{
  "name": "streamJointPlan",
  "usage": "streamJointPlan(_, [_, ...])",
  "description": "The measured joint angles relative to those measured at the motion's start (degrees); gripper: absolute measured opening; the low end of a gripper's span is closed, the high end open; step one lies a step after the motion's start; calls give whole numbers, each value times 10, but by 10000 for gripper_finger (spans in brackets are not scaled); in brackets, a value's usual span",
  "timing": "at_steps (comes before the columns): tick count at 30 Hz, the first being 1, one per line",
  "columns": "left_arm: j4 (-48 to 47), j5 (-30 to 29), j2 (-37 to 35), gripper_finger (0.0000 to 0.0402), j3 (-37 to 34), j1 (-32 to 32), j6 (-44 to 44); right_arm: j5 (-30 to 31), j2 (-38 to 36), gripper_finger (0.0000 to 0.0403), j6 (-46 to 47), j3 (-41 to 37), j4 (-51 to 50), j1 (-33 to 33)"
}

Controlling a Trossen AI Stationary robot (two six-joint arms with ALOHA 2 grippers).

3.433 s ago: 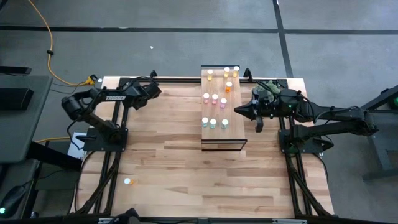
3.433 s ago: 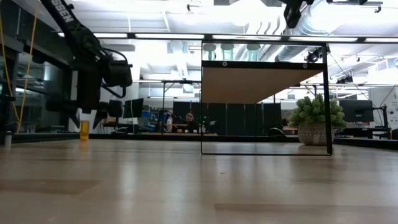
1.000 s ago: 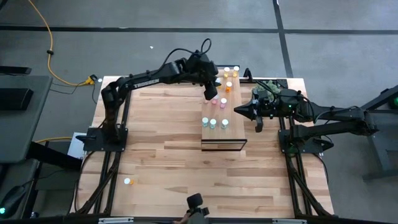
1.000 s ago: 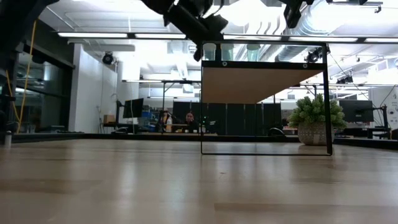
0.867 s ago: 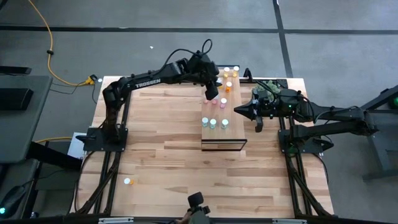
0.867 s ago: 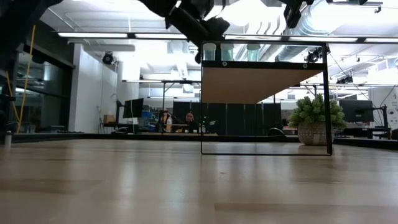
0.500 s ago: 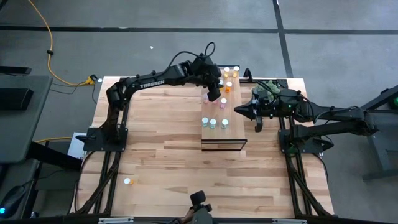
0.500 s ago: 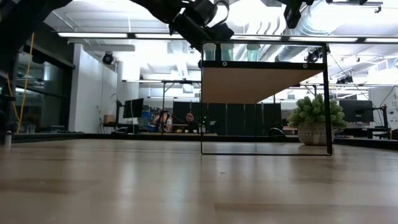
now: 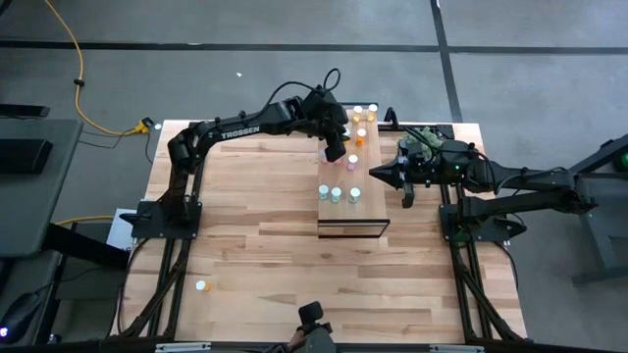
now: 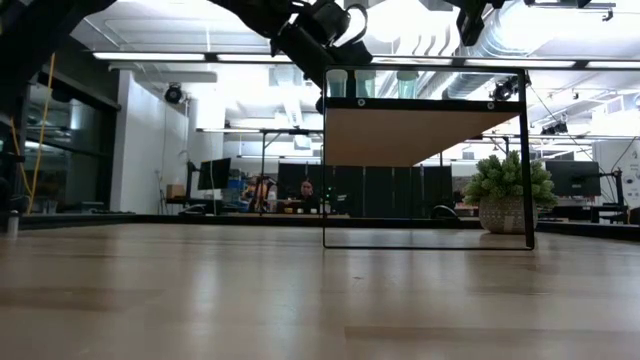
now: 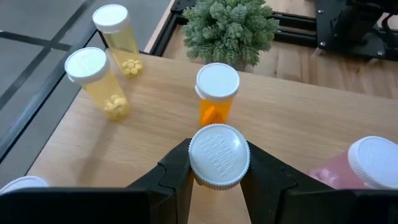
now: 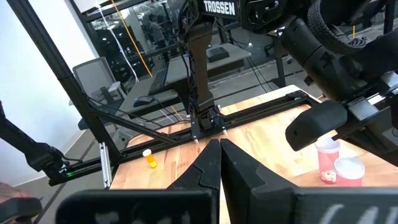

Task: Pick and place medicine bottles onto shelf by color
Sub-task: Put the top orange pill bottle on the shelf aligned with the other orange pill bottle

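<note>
The shelf (image 9: 339,201) stands at the table's far middle; it carries yellow, orange, pink and blue-green medicine bottles. My left gripper (image 9: 336,152) hangs over its far half, shut on a white-capped bottle (image 11: 218,155) whose body is hidden under the cap. Just beyond it stand an orange bottle (image 11: 216,93) and two yellow ones (image 11: 96,81); a pink one (image 11: 354,171) is beside it. My right gripper (image 9: 373,175) waits shut beside the shelf's right edge, holding nothing. One more bottle (image 9: 201,286) is on the table near the front left. My left gripper pinches the bottle between its two fingers (image 11: 174,171), one on each side just under the rim of the white cap (image 11: 218,180). The fingers slant down from the table's left. The bottle is upright, cap up; whether its base touches the shelf is hidden.
A potted plant (image 11: 230,28) sits beyond the shelf's right side, under my right arm. Three blue-green bottles (image 9: 337,194) line the shelf's near part. Open wood tabletop (image 9: 255,226) spreads left of and in front of the shelf. A person sits in the room behind (image 10: 305,192).
My left gripper, now shut on the bottle, has risen and swung from the table's left to over the shelf. The bottle has stayed upright.
</note>
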Motion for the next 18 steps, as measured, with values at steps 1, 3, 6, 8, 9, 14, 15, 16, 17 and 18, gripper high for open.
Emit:
streamJointPlan(1, [0, 0, 0, 102, 0, 0, -2, 0, 0, 0, 0, 0, 0, 0])
streamJointPlan(3, [1, 0, 0, 102, -1, 1, -1, 0, 0, 0, 0, 0, 0, 0])
streamJointPlan(6, [0, -2, 0, 102, -2, 1, 5, 0, 0, 0, 0, 0, 0, 0])
streamJointPlan(8, [1, -3, 0, 102, -2, 1, 8, 0, 0, 0, 0, 0, 0, 0])
streamJointPlan(9, [1, -3, 0, 102, -2, 1, 8, 0, 0, 0, 0, 0, 0, 0])
streamJointPlan(14, [8, 0, 8, 102, -2, -1, 7, 0, 0, 0, 0, 0, 0, 0])
streamJointPlan(15, [3, 1, 11, 102, -2, -1, 2, 0, 0, 0, 0, 0, 0, 0])
streamJointPlan(16, [3, 2, 13, 102, -3, -1, -1, 0, 0, 0, 0, 0, 0, 0])
streamJointPlan(17, [5, 1, 16, 102, -3, -1, -1, 0, 0, 0, 0, 0, 0, 0])
streamJointPlan(18, [8, -1, 19, 102, -2, -3, -1, 0, 0, 0, 0, 0, 0, 0])
